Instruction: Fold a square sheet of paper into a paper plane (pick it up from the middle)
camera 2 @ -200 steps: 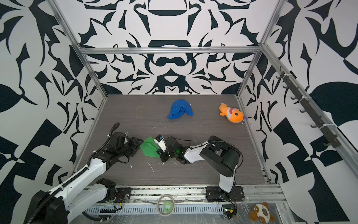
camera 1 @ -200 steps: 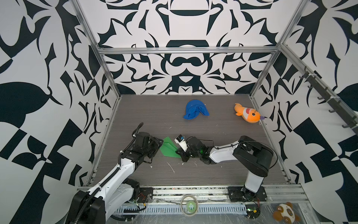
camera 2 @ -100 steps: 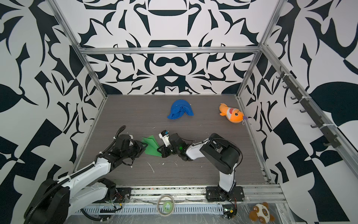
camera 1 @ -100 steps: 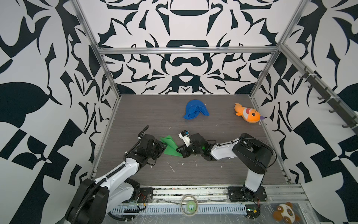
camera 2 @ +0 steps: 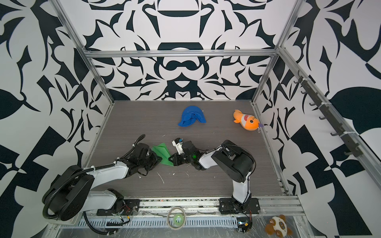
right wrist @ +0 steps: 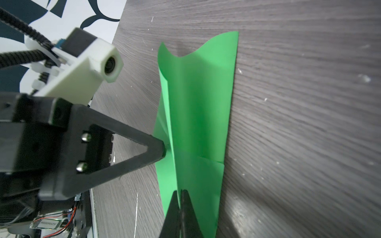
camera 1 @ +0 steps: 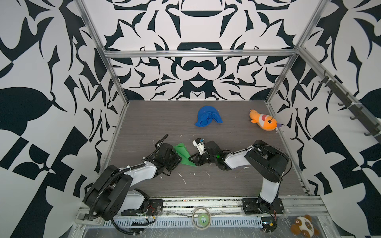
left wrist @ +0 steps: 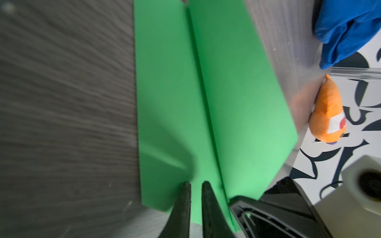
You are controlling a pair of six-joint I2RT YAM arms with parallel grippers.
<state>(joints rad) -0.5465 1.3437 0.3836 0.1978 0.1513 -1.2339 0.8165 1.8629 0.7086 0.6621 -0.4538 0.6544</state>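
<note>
The green paper plane [camera 1: 182,153] [camera 2: 162,153], a long narrow folded dart with a centre ridge, lies low over the dark table between both grippers. My right gripper [camera 1: 190,159] [right wrist: 179,191] is shut on the ridge near one end of the paper plane [right wrist: 200,103]. My left gripper [camera 1: 179,159] [left wrist: 195,183] meets the plane from the opposite side. Its fingers stand a narrow gap apart over the paper plane [left wrist: 175,92], and a fingertip [right wrist: 162,148] touches the fold. No flat square sheet shows.
A blue cloth lump [camera 1: 208,118] lies at the back middle and an orange plush fish [camera 1: 263,122] at the back right by the wall. White scraps dot the table front. A tape roll [camera 1: 201,219] and a brown plush toy [camera 1: 305,227] sit beyond the front rail.
My left gripper has moved in against the plane and its jaws have narrowed from wide to a slim gap. The right gripper has kept its grip and shifted slightly.
</note>
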